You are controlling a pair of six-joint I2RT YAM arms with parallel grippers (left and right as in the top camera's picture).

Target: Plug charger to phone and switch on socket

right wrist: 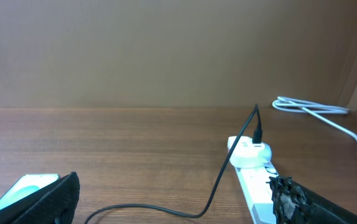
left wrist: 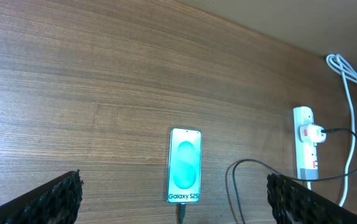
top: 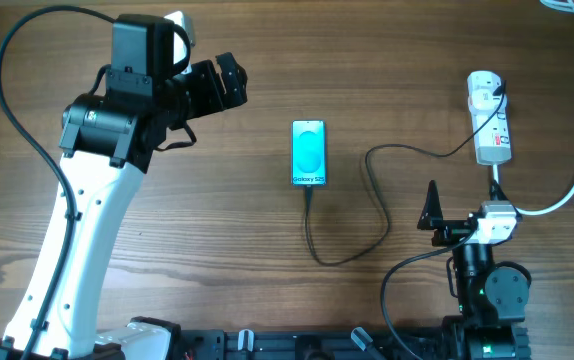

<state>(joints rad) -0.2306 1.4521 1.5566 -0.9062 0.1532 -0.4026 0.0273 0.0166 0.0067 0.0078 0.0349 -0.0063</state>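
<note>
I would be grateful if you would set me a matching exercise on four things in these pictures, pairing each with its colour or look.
Things:
1. phone
2. socket
3. charger
4. cord

Looks:
A. thick and white, trailing away on the right
B. cyan screen with a pale border
C. thin and black, lying in a loop
D. white strip with small red markings

Pairs: 1-B, 2-D, 3-C, 4-A
</note>
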